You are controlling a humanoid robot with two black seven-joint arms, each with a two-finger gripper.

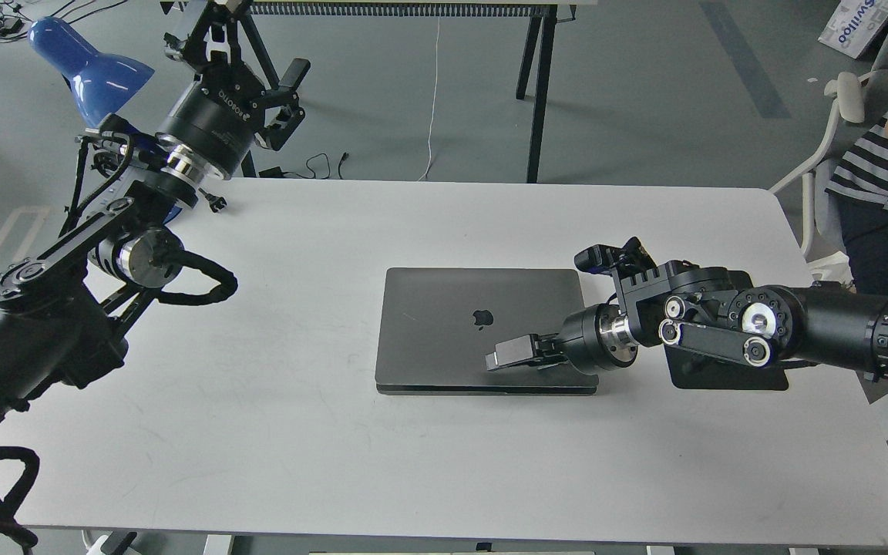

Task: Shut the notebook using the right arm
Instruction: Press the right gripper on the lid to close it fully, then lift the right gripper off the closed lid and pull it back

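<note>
A: Where does the notebook (482, 327) sit?

B: Mid-worktop (336, 462), a little right of centre, lid down with the apple logo facing up. Its long axis runs left to right across the view, and the front edge shows only a thin seam between lid and base, so I judge it closed or all but closed.

A: And the right arm (721, 324)?

B: It comes in from the right, lying low and tilted steeply down, pointing left along that same long axis. The right pincer (507, 354) rests over the lid's near-right part, just below and right of the logo. Whether it presses the lid or only hovers a hair above it, I cannot say.

A: Clenched or released?

B: The fingers lie close together with nothing between them, so it looks clenched on nothing.

A: The other arm?

B: The left pincer (267, 92) is raised at the far-left corner near the blue lamp (85, 65), fingers spread, well apart from the notebook. The right arm is plainly the nearer one.

A: What remains?

B: Little, I judge: perhaps a last downward press near the front edge, then lifting away. A black mouse pad (721, 378) lies under the right arm's wrist.
</note>
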